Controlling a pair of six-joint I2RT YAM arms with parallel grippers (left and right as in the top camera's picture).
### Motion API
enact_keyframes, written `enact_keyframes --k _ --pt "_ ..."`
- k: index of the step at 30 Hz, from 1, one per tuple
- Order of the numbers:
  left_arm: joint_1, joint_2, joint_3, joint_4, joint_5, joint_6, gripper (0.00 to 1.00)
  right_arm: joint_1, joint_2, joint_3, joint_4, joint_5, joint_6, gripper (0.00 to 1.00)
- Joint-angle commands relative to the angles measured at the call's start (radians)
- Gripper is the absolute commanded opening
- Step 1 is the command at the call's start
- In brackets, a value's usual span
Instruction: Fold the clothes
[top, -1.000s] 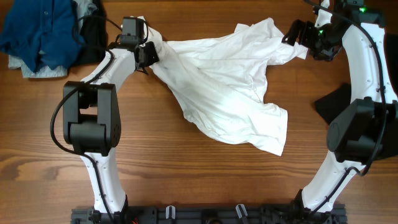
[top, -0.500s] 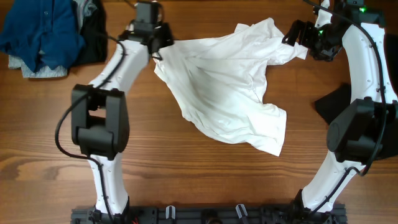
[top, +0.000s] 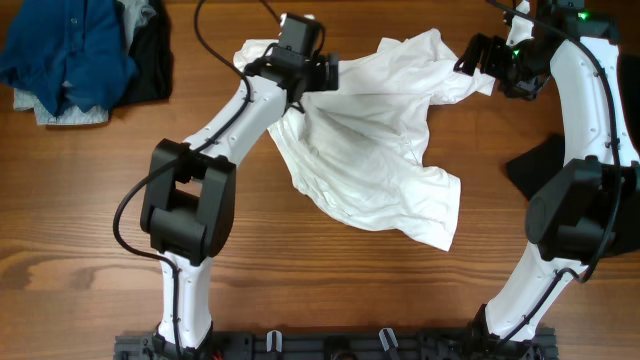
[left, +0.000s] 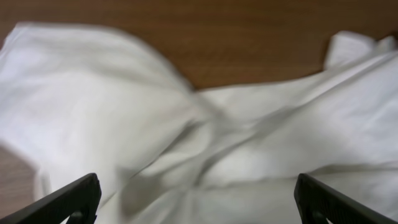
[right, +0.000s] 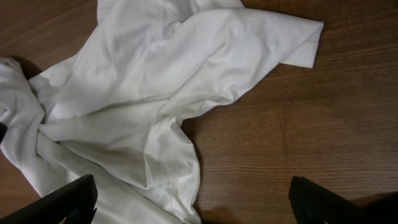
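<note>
Left claw (left: 199, 202) wide over white shirt (top: 370, 150); right claw (right: 199, 202) wide by sleeve edge (right: 305, 43), open table (right: 298, 137) below

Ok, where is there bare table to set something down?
Bare wood: the near strip between white shirt and arm bases, and the left side below the blue pile. Crowded: that pile's corner and the black garment at right.

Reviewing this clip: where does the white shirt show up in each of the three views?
Overhead: white shirt spread across the upper middle of the picture.
Left wrist: the shirt fills most of the picture, blurred, close under the camera.
Right wrist: the shirt covers the left and top centre, one sleeve reaching right.
Shared landmark: the brown wooden table.
</note>
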Motion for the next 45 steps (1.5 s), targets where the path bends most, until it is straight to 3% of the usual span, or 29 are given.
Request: enact_keyframes --k 1,6,9,14,28,45 --pt "0.086 -0.035 0.011 -0.146 -0.004 -0.040 1.00 0.007 0.003 0.013 0.003 0.010 -0.021 0.99" --pt "0.200 -0.033 0.011 -0.249 0.166 -0.047 0.99 0.007 0.003 0.013 0.006 0.010 -0.021 0.99" --pt "0.237 -0.032 0.009 -0.251 0.210 -0.047 0.93 0.007 0.003 0.013 0.007 0.010 -0.021 0.99" --pt "0.248 -0.029 -0.026 -0.246 0.209 -0.047 0.70 0.007 0.003 0.013 0.007 0.010 -0.021 1.00" --pt "0.246 -0.019 -0.142 -0.104 0.193 -0.043 0.63 0.007 0.003 0.013 -0.005 0.010 -0.021 1.00" --pt "0.193 0.068 -0.142 -0.032 0.147 -0.043 0.27 0.007 0.003 0.013 -0.008 0.010 -0.021 1.00"
